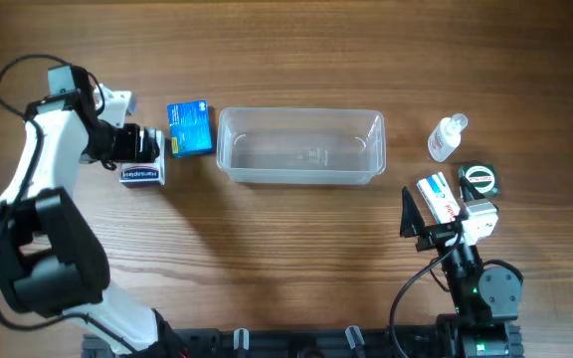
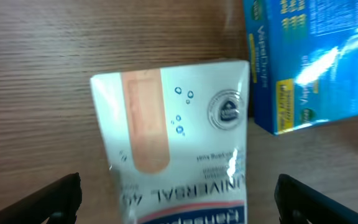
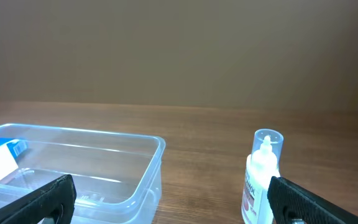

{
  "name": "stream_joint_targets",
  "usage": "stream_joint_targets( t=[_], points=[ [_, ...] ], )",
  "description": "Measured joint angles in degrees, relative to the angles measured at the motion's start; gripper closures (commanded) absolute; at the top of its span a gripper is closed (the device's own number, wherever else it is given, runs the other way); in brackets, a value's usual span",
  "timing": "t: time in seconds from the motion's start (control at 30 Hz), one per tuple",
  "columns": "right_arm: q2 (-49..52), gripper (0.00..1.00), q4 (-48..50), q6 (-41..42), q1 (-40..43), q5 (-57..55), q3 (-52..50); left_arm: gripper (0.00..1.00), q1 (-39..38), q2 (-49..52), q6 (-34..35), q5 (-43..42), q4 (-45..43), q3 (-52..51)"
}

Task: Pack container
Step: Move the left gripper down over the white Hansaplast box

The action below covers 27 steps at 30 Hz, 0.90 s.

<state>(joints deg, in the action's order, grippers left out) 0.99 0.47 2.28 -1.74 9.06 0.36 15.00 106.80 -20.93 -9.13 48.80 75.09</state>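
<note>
**Overhead view.** The left gripper (image 1: 143, 151) hangs directly above a white plaster box (image 1: 141, 176). Finger spacing cannot be read from this view. A blue box (image 1: 189, 129) lies just beside the tool, and the container (image 1: 300, 146) stands past that box on the table (image 1: 296, 249). The right gripper (image 1: 428, 224) is close to the container. A white-and-red box (image 1: 440, 197) lies against its head, and whether they touch cannot be told. A dark box (image 1: 479, 179) and a small white bottle (image 1: 447, 137) lie ahead of it.

**Left wrist view.** The left gripper (image 2: 179, 205) is spread wide. The plaster box (image 2: 173, 143) sits between and ahead of the fingers (image 2: 55, 199), clear of both. The blue box (image 2: 309, 62) lies ahead, to one side.

**Right wrist view.** The right gripper (image 3: 179, 202) is spread, with nothing between its fingers (image 3: 48, 199). The container (image 3: 92, 168) stands ahead on one side and the bottle (image 3: 263, 177) on the other. A blue-and-white shape shows through the container's wall. The overhead and left wrist views place the blue box outside the container.
</note>
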Motion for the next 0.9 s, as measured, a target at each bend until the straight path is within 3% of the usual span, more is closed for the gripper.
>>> stream_joint_targets(
  t=[0.9],
  points=[
    [0.0,0.00,0.0,0.0,0.0,0.0,0.0,0.00,-0.7,1.2,-4.5,-0.2,-4.5,0.0]
  ],
)
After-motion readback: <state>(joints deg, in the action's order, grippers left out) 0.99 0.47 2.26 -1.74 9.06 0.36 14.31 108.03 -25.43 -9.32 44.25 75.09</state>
